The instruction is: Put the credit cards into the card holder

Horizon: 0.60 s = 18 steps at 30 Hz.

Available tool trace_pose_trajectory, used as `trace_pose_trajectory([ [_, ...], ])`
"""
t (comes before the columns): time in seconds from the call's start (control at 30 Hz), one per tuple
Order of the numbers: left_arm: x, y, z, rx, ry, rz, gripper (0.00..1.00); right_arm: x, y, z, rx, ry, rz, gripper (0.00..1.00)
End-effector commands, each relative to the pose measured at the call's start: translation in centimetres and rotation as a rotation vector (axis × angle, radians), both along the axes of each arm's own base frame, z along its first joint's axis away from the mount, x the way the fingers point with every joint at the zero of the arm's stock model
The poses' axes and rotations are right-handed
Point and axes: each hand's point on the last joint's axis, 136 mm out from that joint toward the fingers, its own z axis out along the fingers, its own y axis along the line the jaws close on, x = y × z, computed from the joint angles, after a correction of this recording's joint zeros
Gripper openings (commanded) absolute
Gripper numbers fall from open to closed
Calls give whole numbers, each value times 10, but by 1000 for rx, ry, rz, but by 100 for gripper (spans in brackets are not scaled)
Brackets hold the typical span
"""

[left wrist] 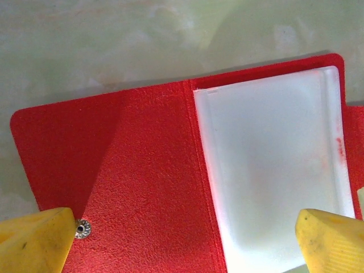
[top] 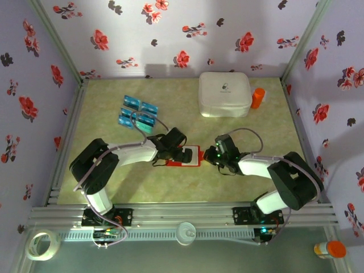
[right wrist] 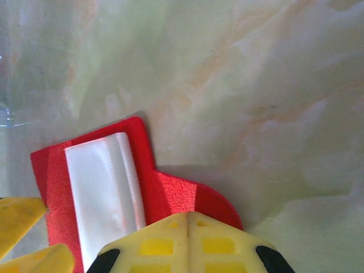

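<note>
The card holder [top: 194, 154] lies open and flat in the middle of the table, bright red with a clear plastic pocket [left wrist: 273, 170] on its right half and a snap stud [left wrist: 83, 228] on its left flap. My left gripper [left wrist: 185, 250] hovers open straight over it, one yellow finger [left wrist: 34, 242] beyond each side. My right gripper [right wrist: 189, 216] is shut, its tips set down on the holder's red closing tab [right wrist: 187, 190]. Several blue and teal credit cards [top: 138, 114] lie together at the back left, away from both grippers.
A big white rounded box [top: 224, 94] stands at the back right with an orange bottle [top: 258, 98] beside it. Floral walls close in three sides. A tape roll [top: 42, 244] and an orange-capped bottle [top: 330, 249] sit outside the frame in front.
</note>
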Motion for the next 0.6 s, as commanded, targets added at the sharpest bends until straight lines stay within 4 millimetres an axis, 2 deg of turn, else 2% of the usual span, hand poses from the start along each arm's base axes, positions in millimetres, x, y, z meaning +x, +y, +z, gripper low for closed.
trace_pose_trajectory([
  [0.0,-6,10,-10,55,-11,-22,100,7,13,21,25,-36,64,0],
  [0.23,-6,10,-8,37,-43,-35,100,16,24,35,0,-49,114,0],
  [0.57,-5,10,-3,30,-61,-44,100,26,45,25,-21,-10,174,0],
])
